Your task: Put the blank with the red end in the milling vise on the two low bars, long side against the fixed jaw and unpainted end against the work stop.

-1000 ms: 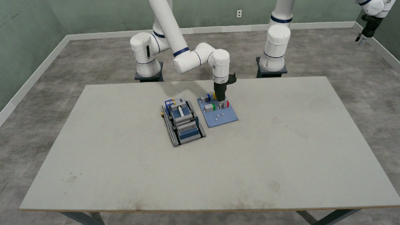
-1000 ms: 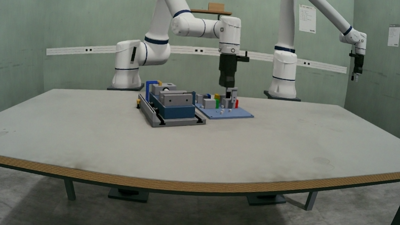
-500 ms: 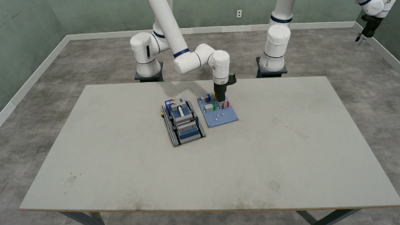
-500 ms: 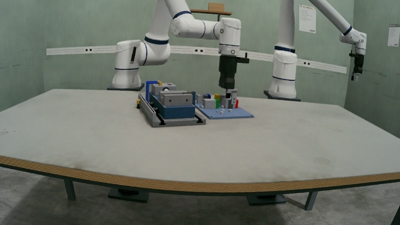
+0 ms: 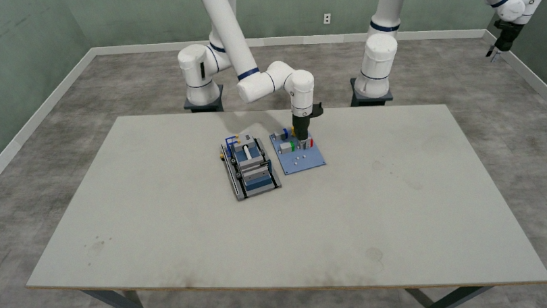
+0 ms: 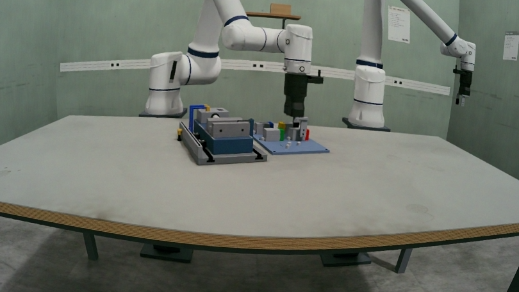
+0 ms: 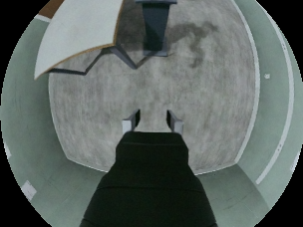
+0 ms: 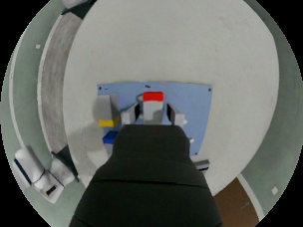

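Table carries everything. Milling vise: just beside the plate, on its green blank's side. Blue plate: flat on the table.

My right claw: pointing down over the plate, fully open, one finger each side of the red-ended blank, visible gaps, holding nothing. My left claw: well apart from the plate, off the table, fully open, nothing in it.

Red-ended blank: on the plate, not in the vise, red end facing away from the vise. Green-ended blank: on the plate's vise side. Yellow-ended blank and blue-ended blank: near the plate's edge facing the arm bases. Small pegs: stand on the plate.

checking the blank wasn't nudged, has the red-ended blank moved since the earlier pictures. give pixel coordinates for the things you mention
No, the red-ended blank (image 5: 311, 143) (image 6: 307, 134) (image 8: 152, 106) shows no visible shift against the blue plate (image 5: 306, 162) (image 6: 305, 148) (image 8: 191, 102).
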You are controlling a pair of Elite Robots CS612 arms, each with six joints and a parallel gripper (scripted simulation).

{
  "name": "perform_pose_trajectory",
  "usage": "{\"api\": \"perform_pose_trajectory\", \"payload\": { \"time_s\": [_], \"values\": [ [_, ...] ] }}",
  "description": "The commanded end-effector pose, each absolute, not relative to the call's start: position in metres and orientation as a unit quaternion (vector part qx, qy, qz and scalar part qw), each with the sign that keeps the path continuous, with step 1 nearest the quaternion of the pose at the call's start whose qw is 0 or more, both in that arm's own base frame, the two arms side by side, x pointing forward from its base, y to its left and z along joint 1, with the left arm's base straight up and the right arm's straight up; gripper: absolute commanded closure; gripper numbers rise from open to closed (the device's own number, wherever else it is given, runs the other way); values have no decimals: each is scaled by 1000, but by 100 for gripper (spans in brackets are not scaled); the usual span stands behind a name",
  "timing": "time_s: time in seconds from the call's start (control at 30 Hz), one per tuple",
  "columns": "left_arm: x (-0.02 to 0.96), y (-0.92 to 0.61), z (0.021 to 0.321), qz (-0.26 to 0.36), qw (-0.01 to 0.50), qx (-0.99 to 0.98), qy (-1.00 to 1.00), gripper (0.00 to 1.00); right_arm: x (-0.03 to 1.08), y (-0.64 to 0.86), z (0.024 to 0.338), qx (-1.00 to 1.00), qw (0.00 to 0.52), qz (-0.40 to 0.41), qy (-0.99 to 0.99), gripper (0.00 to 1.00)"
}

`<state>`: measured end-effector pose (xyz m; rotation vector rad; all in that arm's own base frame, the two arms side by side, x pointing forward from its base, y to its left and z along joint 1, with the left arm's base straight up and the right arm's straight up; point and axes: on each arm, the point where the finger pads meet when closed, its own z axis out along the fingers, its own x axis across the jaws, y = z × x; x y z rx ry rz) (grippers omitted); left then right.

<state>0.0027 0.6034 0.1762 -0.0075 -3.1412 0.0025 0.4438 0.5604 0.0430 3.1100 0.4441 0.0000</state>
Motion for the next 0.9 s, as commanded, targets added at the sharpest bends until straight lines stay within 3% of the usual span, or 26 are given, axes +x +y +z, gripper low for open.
{"api": "perform_pose_trajectory", "payload": {
  "time_s": [0.0,0.87],
  "values": [
    [3,604,177,0,0,-2,-1000,0,445,561,44,990,-1,1,141,0],
    [3,604,177,0,0,-2,-1000,0,444,561,47,990,-1,1,141,0]
  ]
}}
